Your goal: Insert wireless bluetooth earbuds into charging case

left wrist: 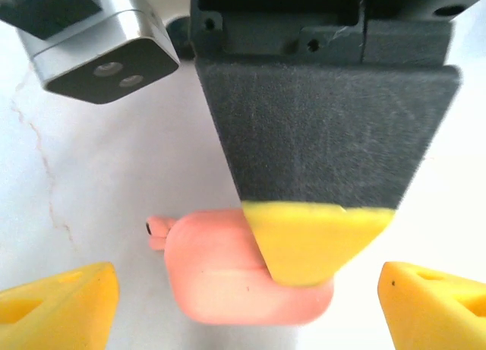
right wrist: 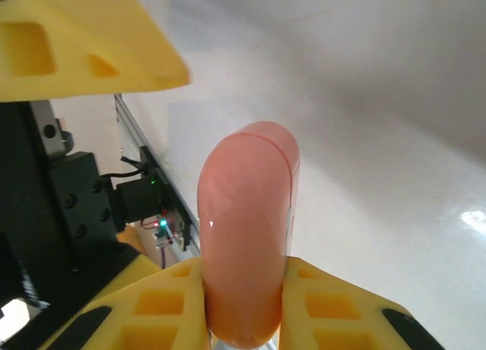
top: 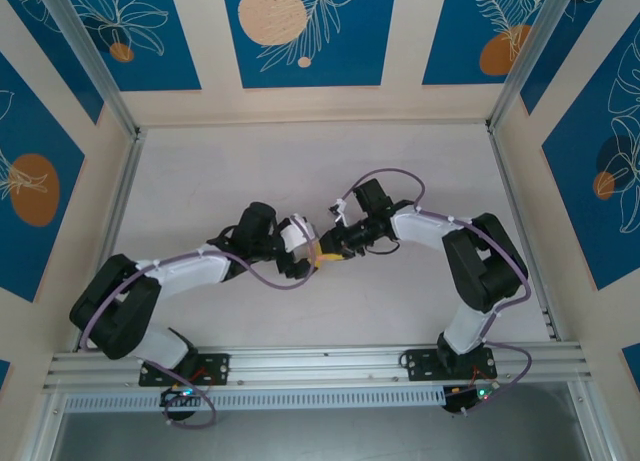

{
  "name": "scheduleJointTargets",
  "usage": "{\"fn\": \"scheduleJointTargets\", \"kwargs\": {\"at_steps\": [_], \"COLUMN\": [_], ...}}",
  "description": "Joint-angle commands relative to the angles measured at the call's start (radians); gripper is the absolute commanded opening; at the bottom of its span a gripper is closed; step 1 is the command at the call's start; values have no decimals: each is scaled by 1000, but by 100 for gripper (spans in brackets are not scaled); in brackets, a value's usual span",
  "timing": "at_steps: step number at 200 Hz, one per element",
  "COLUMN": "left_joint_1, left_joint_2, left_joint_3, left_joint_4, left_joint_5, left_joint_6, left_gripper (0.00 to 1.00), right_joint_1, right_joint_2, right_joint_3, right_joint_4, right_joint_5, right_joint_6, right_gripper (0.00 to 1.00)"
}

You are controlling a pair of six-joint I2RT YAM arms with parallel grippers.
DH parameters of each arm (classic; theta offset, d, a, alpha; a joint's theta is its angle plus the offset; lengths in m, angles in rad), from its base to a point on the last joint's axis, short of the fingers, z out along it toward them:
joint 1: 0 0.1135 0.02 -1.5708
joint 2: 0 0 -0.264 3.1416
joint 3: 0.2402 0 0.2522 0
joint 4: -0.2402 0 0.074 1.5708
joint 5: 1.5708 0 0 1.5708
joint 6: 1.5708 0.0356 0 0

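The pink charging case (right wrist: 250,213) stands on edge between the yellow fingers (right wrist: 144,312) of my right gripper (right wrist: 244,304), which is shut on it. From the left wrist the same case (left wrist: 220,278) hangs above the white table, partly covered by a right finger (left wrist: 319,244). A tiny pale pink piece with a dark spot sticks out at the case's left end; whether it touches the case I cannot tell. My left gripper (left wrist: 250,308) is open, its fingertips (left wrist: 57,304) wide to either side of the case. The black earbuds are out of view.
Both grippers meet mid-table, the left gripper (top: 303,261) facing the right gripper (top: 335,243). The aluminium rail (top: 320,363) with the arm bases runs along the near edge. Patterned walls (top: 310,31) close in the white table (top: 300,171).
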Motion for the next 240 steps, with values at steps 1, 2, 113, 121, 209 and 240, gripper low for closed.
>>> {"fn": "scheduleJointTargets", "kwargs": {"at_steps": [1, 2, 113, 121, 209, 240], "left_joint_1": [-10, -11, -5, -5, -6, -6], "left_joint_2": [-66, -68, -261, -258, -229, -230], "left_joint_3": [1, 3, 91, 91, 104, 114], "left_joint_4": [-16, -21, -349, -357, -364, -372], "left_joint_5": [30, 31, 107, 110, 138, 141], "left_joint_6": [-26, -27, 55, 66, 119, 124], "left_gripper": [88, 88, 79, 75, 68, 68], "right_joint_1": [-21, -22, 3, 7, 63, 69], "right_joint_2": [-79, -80, -220, -235, -300, -338], "right_joint_3": [16, 16, 40, 38, 36, 11], "right_joint_4": [-60, -61, -142, -156, -306, -296], "right_joint_5": [33, 34, 29, 40, 211, 195], "right_joint_6": [-135, -140, -653, -689, -991, -1069], "right_gripper": [19, 19, 22, 22, 21, 21]}}
